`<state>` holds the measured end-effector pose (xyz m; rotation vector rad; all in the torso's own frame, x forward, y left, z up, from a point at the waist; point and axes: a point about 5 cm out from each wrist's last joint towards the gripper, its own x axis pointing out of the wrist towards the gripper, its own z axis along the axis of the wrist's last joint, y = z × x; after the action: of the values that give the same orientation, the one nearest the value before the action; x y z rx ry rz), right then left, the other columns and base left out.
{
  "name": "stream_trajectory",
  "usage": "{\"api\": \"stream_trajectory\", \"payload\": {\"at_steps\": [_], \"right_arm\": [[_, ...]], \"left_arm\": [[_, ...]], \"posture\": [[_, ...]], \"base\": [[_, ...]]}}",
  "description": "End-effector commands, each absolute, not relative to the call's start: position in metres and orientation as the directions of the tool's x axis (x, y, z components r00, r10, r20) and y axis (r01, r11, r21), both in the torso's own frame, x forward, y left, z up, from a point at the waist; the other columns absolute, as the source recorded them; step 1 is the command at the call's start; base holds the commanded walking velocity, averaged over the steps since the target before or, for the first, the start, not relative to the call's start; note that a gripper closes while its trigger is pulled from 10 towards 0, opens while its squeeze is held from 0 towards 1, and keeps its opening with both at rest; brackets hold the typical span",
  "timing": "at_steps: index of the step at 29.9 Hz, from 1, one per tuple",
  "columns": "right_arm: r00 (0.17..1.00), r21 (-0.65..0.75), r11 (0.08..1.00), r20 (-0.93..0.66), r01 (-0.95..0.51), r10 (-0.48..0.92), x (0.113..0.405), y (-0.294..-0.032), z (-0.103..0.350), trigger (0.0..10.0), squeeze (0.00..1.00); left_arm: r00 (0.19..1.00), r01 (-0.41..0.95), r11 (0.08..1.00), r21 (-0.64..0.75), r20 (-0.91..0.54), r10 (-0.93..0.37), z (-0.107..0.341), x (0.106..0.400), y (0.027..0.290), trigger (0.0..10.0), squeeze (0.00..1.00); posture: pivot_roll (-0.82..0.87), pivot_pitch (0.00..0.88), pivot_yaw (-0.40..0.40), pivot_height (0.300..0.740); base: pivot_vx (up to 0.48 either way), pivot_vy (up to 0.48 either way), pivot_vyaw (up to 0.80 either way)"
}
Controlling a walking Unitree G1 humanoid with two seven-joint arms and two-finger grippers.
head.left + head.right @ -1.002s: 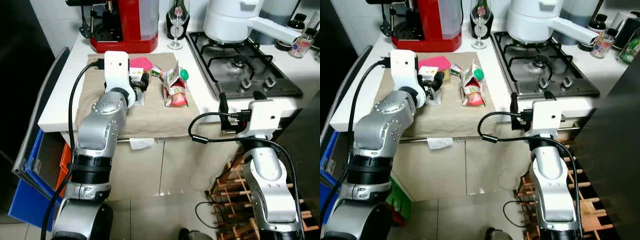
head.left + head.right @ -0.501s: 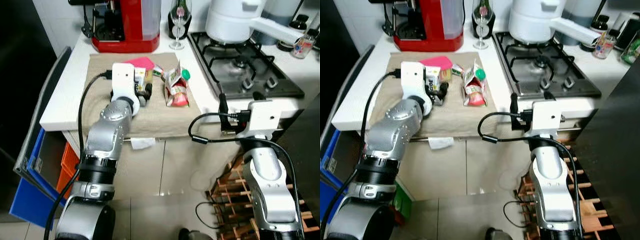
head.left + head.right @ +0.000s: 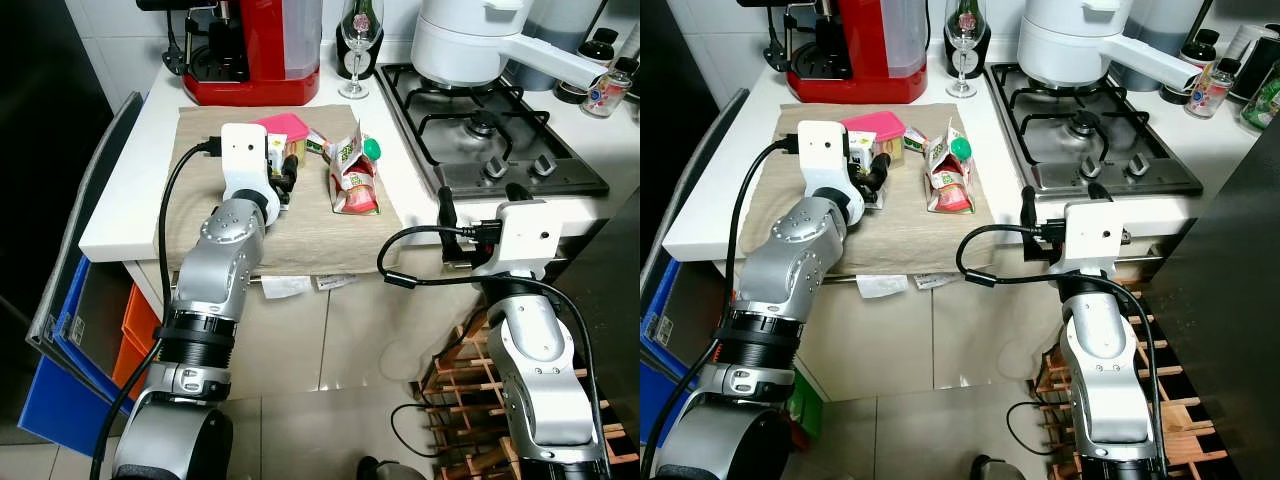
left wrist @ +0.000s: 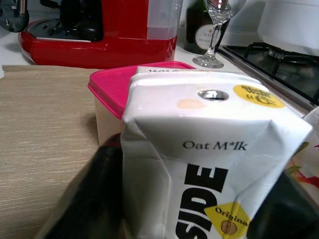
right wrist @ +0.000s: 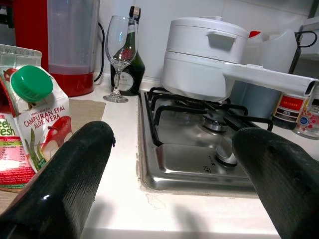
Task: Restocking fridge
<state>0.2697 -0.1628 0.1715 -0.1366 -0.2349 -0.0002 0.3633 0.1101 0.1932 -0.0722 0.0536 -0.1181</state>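
Left gripper (image 4: pixel 199 209) retracted, seemingly around oat milk carton (image 4: pixel 209 164)

Oat milk carton (image 4: pixel 209 164) base cut off; fingers (image 4: pixel 94 194) blurred.

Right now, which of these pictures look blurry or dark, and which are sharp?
Left wrist view: the white oat milk carton prints sharp, the black fingers beside it blurred. Right wrist view: the black fingers are soft, the white pot crisp. Both eye views are evenly lit and sharp.
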Motion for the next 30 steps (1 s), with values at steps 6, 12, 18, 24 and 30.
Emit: {"api": "stream_trajectory", "payload": {"at_steps": [6,12,18,24,30], "right_arm": [[0.970,-0.151,0.988,0.242,0.024,0.014,0.275,-0.167,0.175,10.0,0.14],[0.967,-0.150,0.988,0.254,0.026,0.014,0.280,-0.167,0.177,10.0,0.15],[0.963,-0.154,0.988,0.268,0.032,0.010,0.283,-0.167,0.180,10.0,0.13],[0.951,-0.148,0.987,0.309,0.069,-0.020,0.289,-0.174,0.187,10.0,0.13],[0.953,-0.131,0.989,0.302,0.072,-0.029,0.289,-0.170,0.180,10.0,0.13]], "left_arm": [[0.990,0.128,0.989,-0.078,-0.041,-0.131,0.191,0.364,0.106,0.0,0.00],[0.991,0.131,0.988,-0.077,-0.027,-0.134,0.193,0.366,0.106,0.0,0.00],[0.990,0.125,0.990,-0.073,0.081,-0.119,0.208,0.364,0.110,9.5,0.00],[0.966,0.099,0.994,-0.042,0.245,-0.086,0.228,0.345,0.125,10.0,0.00],[0.970,0.069,0.997,-0.035,0.234,-0.059,0.212,0.332,0.129,10.0,0.00]], "posture": [[-0.13,0.015,-0.007,0.740],[-0.12,0.002,-0.008,0.740],[-0.12,0.000,-0.004,0.740],[-0.09,0.000,0.014,0.740],[-0.08,0.000,0.015,0.740]], "base": [[0.000,0.000,0.00],[0.000,0.000,0.00],[0.000,0.000,0.00],[0.000,0.000,0.00],[0.000,0.000,0.00]]}}
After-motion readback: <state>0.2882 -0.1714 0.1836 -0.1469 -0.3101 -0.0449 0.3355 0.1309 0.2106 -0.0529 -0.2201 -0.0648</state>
